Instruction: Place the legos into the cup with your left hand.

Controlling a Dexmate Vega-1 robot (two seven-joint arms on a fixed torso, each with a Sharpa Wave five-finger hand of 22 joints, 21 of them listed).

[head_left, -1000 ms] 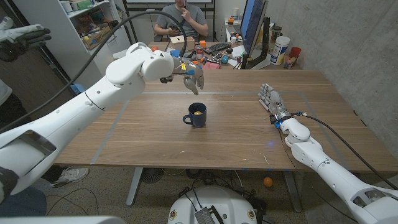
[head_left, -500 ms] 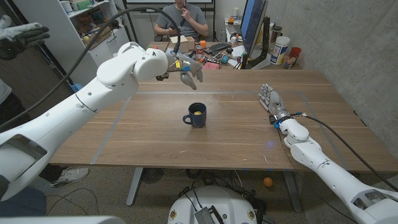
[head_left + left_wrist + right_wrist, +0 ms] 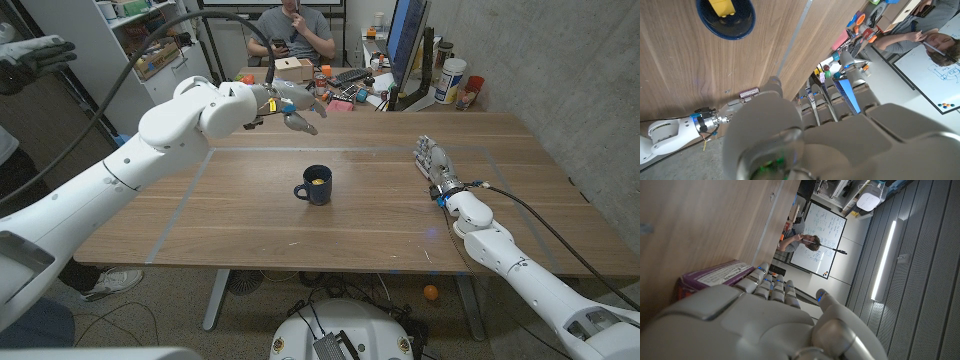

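White, smooth shells cover the left arm, whose grey left hand (image 3: 296, 104) hangs above the far part of the wood-grain surface (image 3: 240, 210), fingers spread and holding nothing. Tape lines run across the boards. Near the middle stands the glossy dark blue cup (image 3: 317, 184), handle toward the left, with a yellow lego (image 3: 723, 7) inside it, blocky and plain. To the right, the right hand (image 3: 434, 160) is over the surface, fingers straight and close together, empty. No writing can be read on any of them.
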